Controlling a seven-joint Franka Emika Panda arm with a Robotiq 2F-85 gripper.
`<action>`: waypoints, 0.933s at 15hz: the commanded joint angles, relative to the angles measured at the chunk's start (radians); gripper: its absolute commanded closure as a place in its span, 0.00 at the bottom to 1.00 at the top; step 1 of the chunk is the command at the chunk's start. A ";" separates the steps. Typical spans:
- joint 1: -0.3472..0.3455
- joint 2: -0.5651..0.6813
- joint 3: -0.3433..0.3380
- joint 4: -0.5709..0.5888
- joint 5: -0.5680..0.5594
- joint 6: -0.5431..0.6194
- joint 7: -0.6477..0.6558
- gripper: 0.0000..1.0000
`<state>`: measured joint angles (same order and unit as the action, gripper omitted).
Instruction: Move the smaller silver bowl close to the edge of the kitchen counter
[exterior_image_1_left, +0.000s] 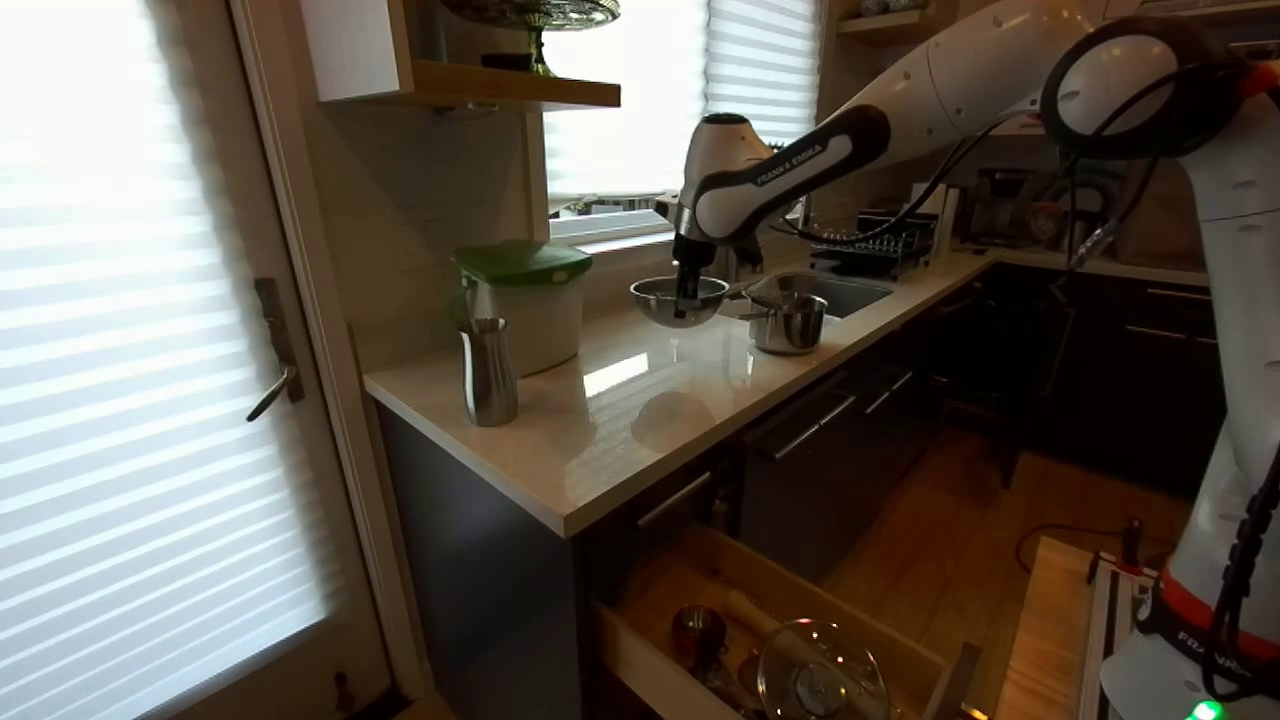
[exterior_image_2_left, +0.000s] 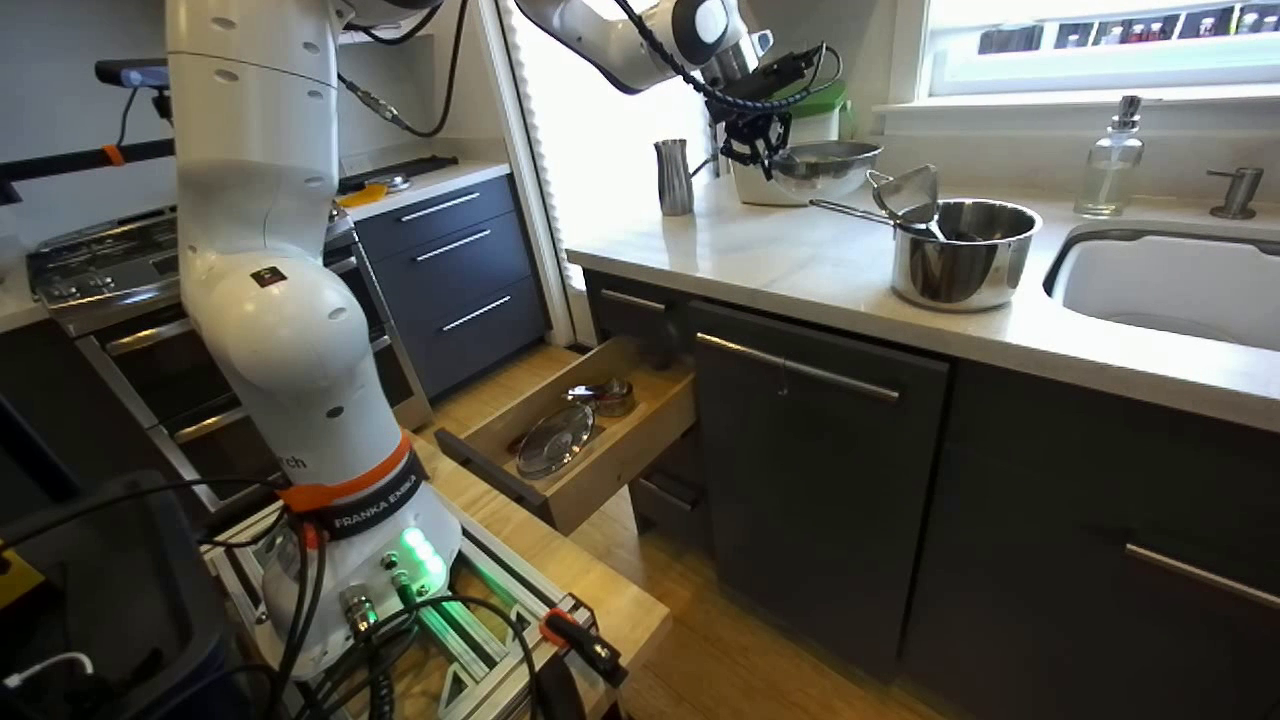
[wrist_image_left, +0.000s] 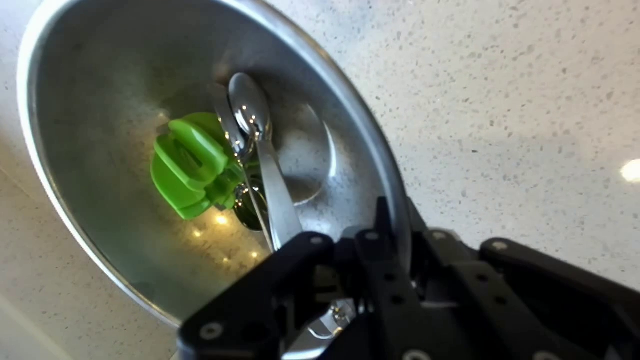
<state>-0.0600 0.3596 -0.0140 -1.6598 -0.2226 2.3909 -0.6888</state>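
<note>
The black two-fingered gripper (wrist_image_left: 399, 215) at the end of the white, jointed robot arm (exterior_image_1_left: 960, 75) is clenched on the rim of the small round bowl of shiny grey metal (wrist_image_left: 100, 125); in the wrist view, one finger lies inside the bowl wall and one outside. The bowl hangs upright, rim nearly level, above the pale cream, smooth kitchen counter (exterior_image_1_left: 575, 445), whose polished surface reflects it. It contains a bright green plastic piece (wrist_image_left: 190, 165) and a shiny metal spoon (wrist_image_left: 267, 152), with further metal utensils (wrist_image_left: 229, 122) overlapping beside the latter. In an exterior view, the bowl appears between a white container with a green lid (exterior_image_1_left: 530, 310) and a round stainless-steel pot (exterior_image_1_left: 788, 330); a wire-mesh strainer (exterior_image_2_left: 908, 195) rests at the pot's rim. The pot stands near the white sink (exterior_image_2_left: 1180, 275) set into the counter. A waisted, upright cylindrical metal cup (exterior_image_1_left: 490, 375) stands near the container. Beneath the counter, a pale wooden drawer (exterior_image_2_left: 620, 460) is pulled out and holds a round clear glass lid (exterior_image_2_left: 555, 440) and a small shiny metal vessel (exterior_image_1_left: 697, 632).
</note>
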 joint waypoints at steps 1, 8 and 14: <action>-0.002 0.023 0.013 0.027 -0.012 -0.021 -0.013 0.98; 0.096 0.067 0.021 0.089 -0.122 -0.265 0.045 0.98; 0.184 0.026 0.018 0.085 -0.296 -0.310 0.274 0.98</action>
<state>0.0865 0.4167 0.0189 -1.5700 -0.4404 2.1076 -0.5321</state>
